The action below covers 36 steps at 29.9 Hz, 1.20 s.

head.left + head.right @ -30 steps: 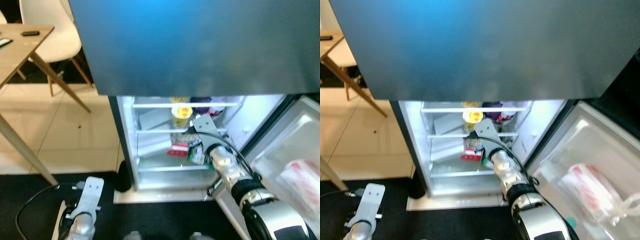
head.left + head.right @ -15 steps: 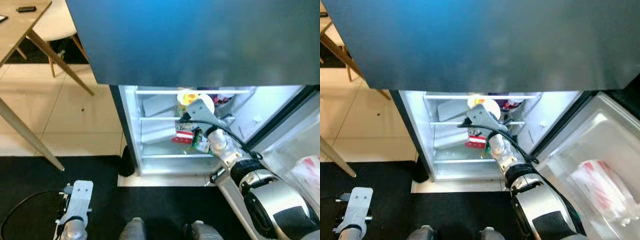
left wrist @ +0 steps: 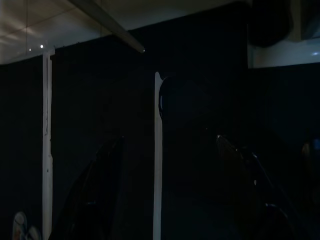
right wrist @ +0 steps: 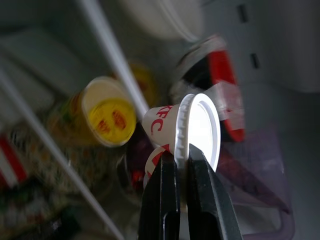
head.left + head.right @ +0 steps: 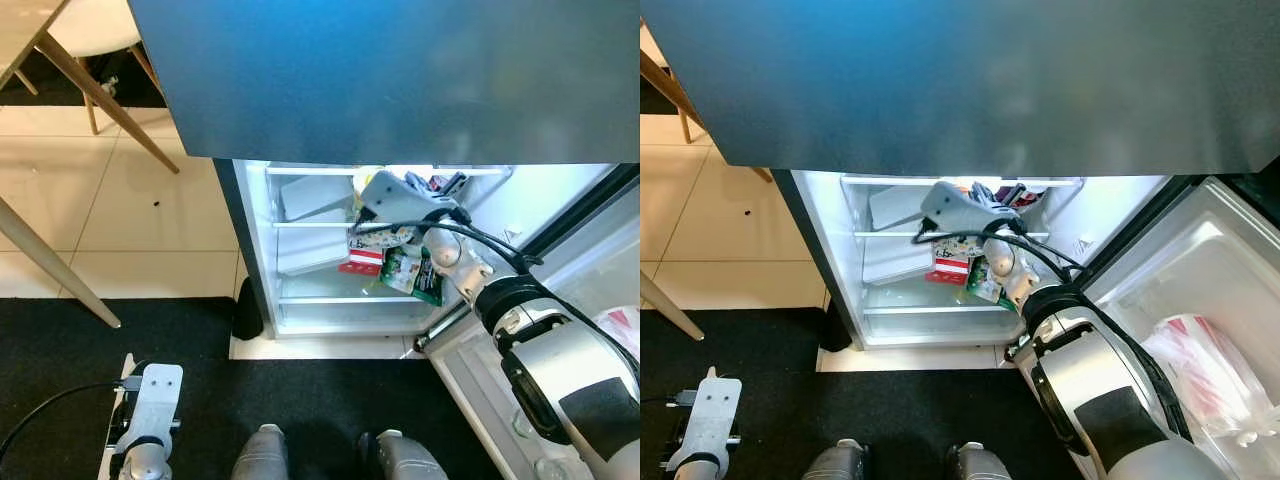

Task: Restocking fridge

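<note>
Right hand (image 4: pixel 181 165): we pinch the KFC cup (image 4: pixel 186 129) by its rim.
Care: we keep it level, setting it beyond our fingertips beside the yellow-lidded tub (image 4: pixel 106 115).

I see the open fridge (image 5: pixel 255 250) lit inside, with shelves (image 5: pixel 310 223) stacked. White trays (image 5: pixel 312 196) sit left on the upper shelves; a red-white box (image 5: pixel 364 262) and green packets (image 5: pixel 412 272) lie on the lower one. Door bin (image 5: pixel 1230 300) holds a red-white bag (image 5: pixel 1210 378).
</note>
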Tool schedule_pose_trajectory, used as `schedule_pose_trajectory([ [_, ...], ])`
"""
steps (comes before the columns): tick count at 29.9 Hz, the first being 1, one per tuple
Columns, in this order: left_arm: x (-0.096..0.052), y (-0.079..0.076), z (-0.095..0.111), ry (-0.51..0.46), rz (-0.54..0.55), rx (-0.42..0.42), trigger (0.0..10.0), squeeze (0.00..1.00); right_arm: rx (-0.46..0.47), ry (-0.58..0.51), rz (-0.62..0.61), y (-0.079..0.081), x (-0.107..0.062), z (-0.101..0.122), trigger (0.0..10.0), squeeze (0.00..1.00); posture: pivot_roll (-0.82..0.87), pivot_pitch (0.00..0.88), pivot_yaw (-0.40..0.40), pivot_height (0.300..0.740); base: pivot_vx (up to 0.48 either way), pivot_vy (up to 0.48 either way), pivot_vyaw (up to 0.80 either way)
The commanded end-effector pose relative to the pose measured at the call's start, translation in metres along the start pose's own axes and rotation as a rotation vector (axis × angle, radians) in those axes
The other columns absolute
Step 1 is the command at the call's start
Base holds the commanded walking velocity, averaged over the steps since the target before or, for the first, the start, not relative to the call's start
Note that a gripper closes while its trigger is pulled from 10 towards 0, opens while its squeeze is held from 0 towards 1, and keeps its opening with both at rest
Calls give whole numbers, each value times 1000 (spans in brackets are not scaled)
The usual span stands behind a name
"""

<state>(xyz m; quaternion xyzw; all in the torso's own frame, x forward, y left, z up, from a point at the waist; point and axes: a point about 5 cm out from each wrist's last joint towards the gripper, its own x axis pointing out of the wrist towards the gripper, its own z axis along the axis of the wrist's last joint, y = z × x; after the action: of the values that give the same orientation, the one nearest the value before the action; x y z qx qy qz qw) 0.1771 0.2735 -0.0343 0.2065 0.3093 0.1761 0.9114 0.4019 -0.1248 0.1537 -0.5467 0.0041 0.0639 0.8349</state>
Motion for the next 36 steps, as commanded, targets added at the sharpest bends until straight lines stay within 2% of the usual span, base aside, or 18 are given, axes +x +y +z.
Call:
schedule_pose_trajectory([
  [1,-5,1,-11,42,8,5,10000,0,-31,29,21,-1,0,-7,10000,0,200,276,-95,740,0,0,0],
  [7,-13,10,-14,42,25,-3,10000,0,-71,53,-38,-24,4,-10,10000,0,218,324,-94,740,0,0,0],
  [13,-24,3,-5,-11,-53,-29,10000,0,-22,92,-63,-36,5,-18,10000,0,232,356,-90,740,0,0,0],
  [14,-28,-1,-1,-36,-90,-33,10000,0,37,101,-74,-39,5,-20,10000,0,231,357,-89,740,0,0,0],
  [15,-28,-1,-1,-36,-90,-33,10000,0,37,101,-74,-39,5,-20,10000,0,231,357,-89,740,0,0,0],
  [16,-32,-4,0,-50,-117,-35,10000,0,135,102,-80,-41,5,-21,10000,0,223,358,-88,740,0,0,0],
  [18,-34,-9,-4,-50,-145,-33,10000,0,460,68,-53,-33,3,-20,10000,0,189,353,-91,740,0,0,0],
  [19,-34,-9,-4,-50,-145,-33,10000,0,460,68,-53,-33,3,-20,10000,0,189,353,-91,740,0,0,0],
  [21,-34,-12,-6,-54,-166,-7,10000,0,687,30,-32,-24,0,-21,10000,0,167,343,-90,740,0,0,0],
  [22,-34,-12,-6,-54,-166,-7,10000,0,687,30,-32,-24,0,-21,10000,0,167,343,-90,740,0,0,0],
  [23,-34,-17,-7,-69,-199,53,10000,0,872,-49,-33,-13,-7,-21,10000,0,143,324,-87,740,0,0,0],
  [25,-33,-20,-7,-72,-222,92,10000,0,966,-105,-42,-5,-15,-20,10000,0,124,305,-83,740,0,0,0],
  [27,-32,-21,-7,-71,-229,100,10000,0,989,-115,-41,-2,-18,-19,10000,0,119,299,-82,740,0,0,0],
  [28,-27,-26,-7,-61,-241,111,10000,0,984,-161,-7,13,-29,-15,10000,0,98,267,-80,740,0,0,0],
  [32,-23,-29,-6,-52,-246,114,10000,0,982,-176,27,27,-38,-13,10000,0,88,250,-78,740,0,0,0],
  [34,-15,-33,-7,-7,-241,60,10000,0,1026,-92,92,65,-56,-23,10000,0,56,162,-60,740,0,0,0],
  [35,-15,-33,-7,-7,-241,60,10000,0,1026,-92,92,65,-56,-23,10000,0,56,162,-60,740,0,0,0],
  [36,-9,-36,-8,33,-238,5,10000,0,1092,12,135,96,-71,-34,10000,0,39,114,-58,740,0,0,0],
])
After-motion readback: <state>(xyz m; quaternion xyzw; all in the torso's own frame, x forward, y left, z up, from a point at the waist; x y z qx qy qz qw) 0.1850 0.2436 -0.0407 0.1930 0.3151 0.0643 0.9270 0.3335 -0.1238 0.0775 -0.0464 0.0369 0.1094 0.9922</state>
